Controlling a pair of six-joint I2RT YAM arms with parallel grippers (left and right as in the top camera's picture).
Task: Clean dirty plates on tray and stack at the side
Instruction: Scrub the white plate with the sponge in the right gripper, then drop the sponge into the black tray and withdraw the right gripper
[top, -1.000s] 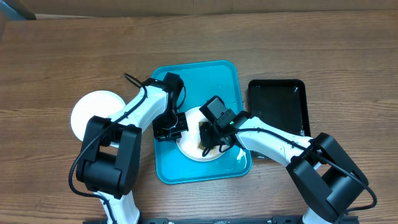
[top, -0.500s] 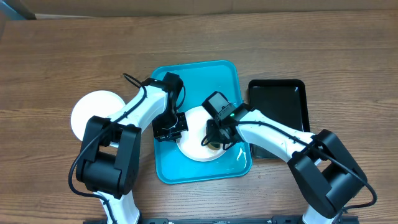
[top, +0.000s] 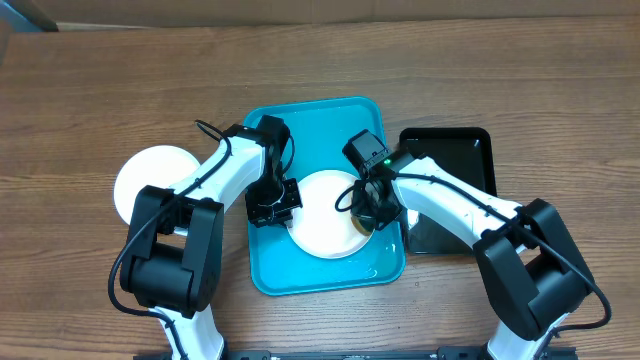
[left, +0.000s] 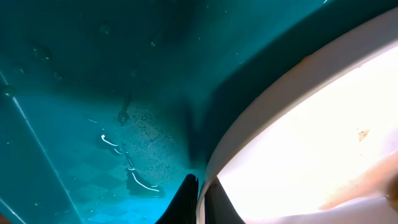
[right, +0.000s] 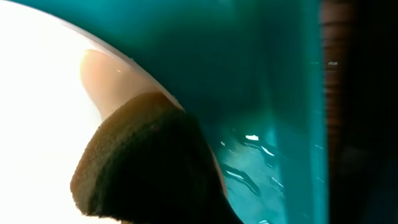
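One white plate (top: 320, 215) lies on the turquoise tray (top: 330, 120). My left gripper (top: 283, 207) is shut on its left rim; in the left wrist view the black fingertips (left: 186, 202) pinch the plate (left: 311, 137) edge, and a small orange speck (left: 361, 133) sits on the white face. My right gripper (top: 366, 214) is at the plate's right edge, shut on a dark sponge (right: 143, 162) that presses on the plate (right: 37, 93) and hides the fingers. Another white plate (top: 150, 180) rests on the table, left of the tray.
A glossy black tray (top: 450, 175) lies just right of the turquoise one, under my right arm. The turquoise tray floor (left: 93, 93) is wet, with droplets and streaks. Bare wooden table (top: 100, 90) surrounds everything.
My right gripper has slid the sponge from the middle of the plate to its right edge. The left gripper has kept its hold on the rim.
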